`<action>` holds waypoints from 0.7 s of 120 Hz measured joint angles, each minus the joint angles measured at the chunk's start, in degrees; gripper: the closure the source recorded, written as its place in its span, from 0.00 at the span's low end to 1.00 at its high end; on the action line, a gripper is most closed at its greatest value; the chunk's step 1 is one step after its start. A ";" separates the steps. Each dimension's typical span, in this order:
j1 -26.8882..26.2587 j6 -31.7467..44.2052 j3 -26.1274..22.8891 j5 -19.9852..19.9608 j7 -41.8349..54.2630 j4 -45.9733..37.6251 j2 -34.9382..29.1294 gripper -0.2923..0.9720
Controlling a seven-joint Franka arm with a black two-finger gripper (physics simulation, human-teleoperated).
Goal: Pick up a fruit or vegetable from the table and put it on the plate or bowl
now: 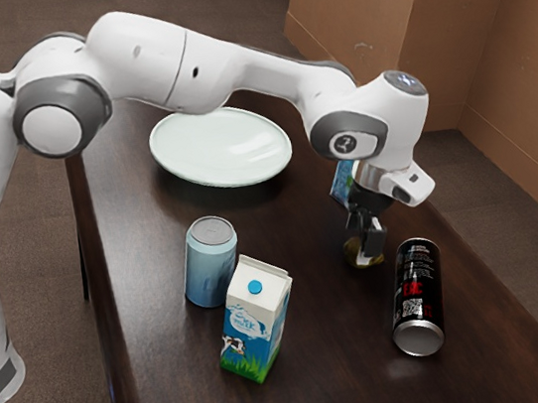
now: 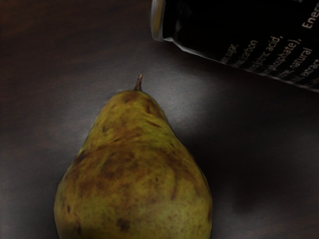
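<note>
1 pear [image 2: 134, 174] lies on the table [image 1: 323, 374] just beneath the hand [image 1: 363, 231].

A dark wooden table [image 1: 176, 395] carries a light blue can [image 1: 209, 262] standing upright toward the exterior view's left, and just nearer than it an upright white and blue milk carton [image 1: 254, 318] with a blue cap, a cow and green grass printed on it. Well apart, toward the exterior view's right, a black drink can [image 1: 416, 296] [image 2: 249, 40] with white print lies on its side, silver end facing near. Farther back stands a small blue carton [image 1: 343, 179], partly hidden. Brown cardboard-like walls [image 1: 484, 21] rise at the far right
</note>
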 joint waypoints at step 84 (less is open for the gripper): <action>0.64 1.40 0.01 0.27 -0.78 3.20 3.94 0.32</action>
